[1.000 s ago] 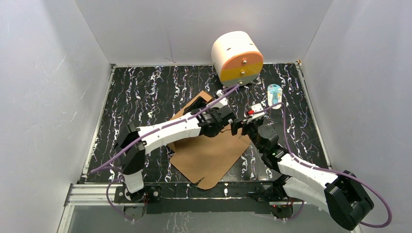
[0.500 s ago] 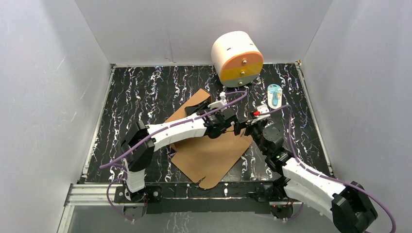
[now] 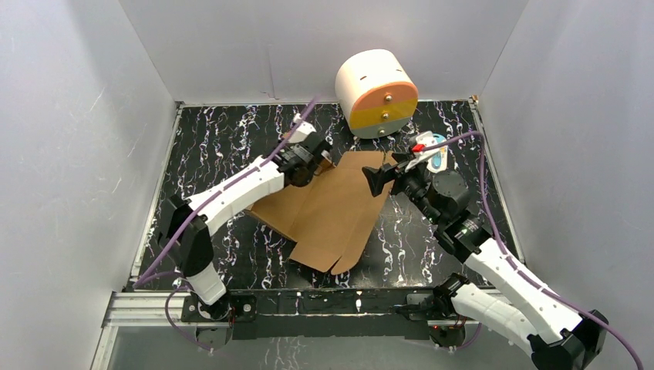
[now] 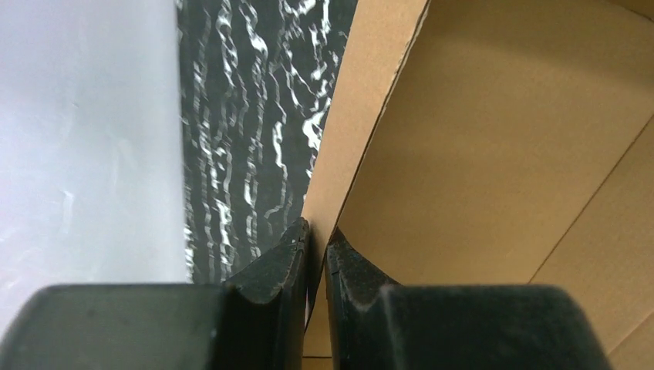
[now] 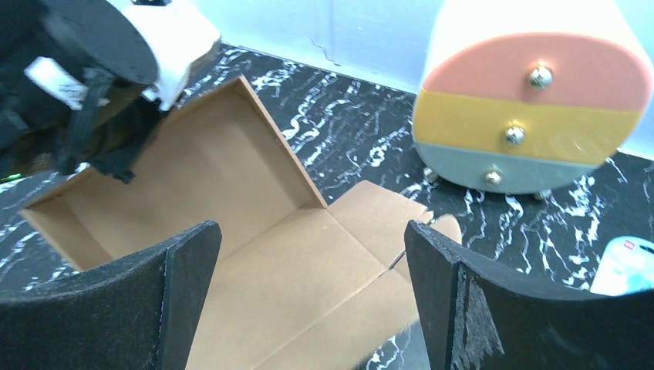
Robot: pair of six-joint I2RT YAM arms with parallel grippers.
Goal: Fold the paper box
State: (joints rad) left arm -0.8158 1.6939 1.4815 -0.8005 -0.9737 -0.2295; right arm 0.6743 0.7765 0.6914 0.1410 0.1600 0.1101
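Paper box (image 3: 328,212) edge tight in left hand (image 4: 315,237) (right hand (image 5: 310,231) agape, near)

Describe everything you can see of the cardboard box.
The paper box is plain brown cardboard, a cut sheet partly folded: walls stand up at its far left end, the rest is tilted up off the black marbled table, with notched flaps at the near edge. The left hand pinches one raised wall's edge; the right hand hovers open beside it.
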